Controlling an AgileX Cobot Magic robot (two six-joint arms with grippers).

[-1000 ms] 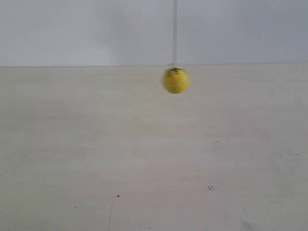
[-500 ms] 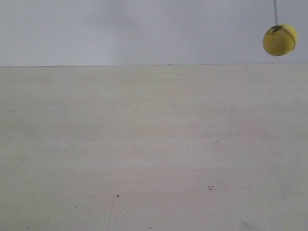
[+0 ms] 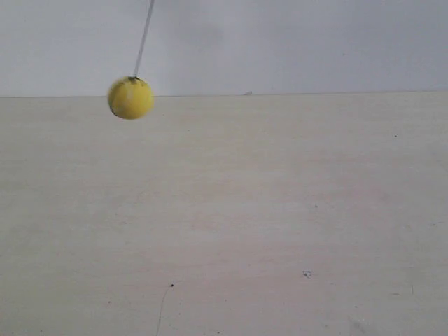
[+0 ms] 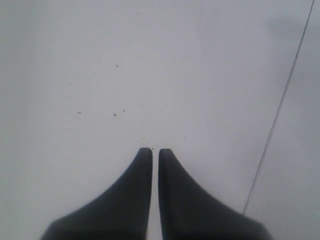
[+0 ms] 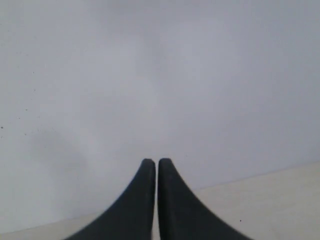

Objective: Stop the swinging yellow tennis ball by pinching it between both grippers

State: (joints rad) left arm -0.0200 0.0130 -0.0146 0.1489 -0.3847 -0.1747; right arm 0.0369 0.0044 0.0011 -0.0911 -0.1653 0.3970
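Observation:
The yellow tennis ball [image 3: 130,97] hangs in the air at the exterior view's left on a thin slanted string [image 3: 144,36], over the far edge of the pale table [image 3: 231,210]. Neither arm shows in the exterior view. In the left wrist view my left gripper [image 4: 155,150] is shut, its black tapered tips nearly touching, with nothing between them. The right wrist view has my right gripper [image 5: 157,161] shut and empty as well. The ball appears in neither wrist view.
A plain white wall [image 3: 294,42] stands behind the table. A thin dark line [image 4: 280,105] crosses the left wrist view. A strip of pale table [image 5: 280,200] shows in the right wrist view.
The ball swung from the middle to the far upper right, then back across to the left. Its string now slants the other way.

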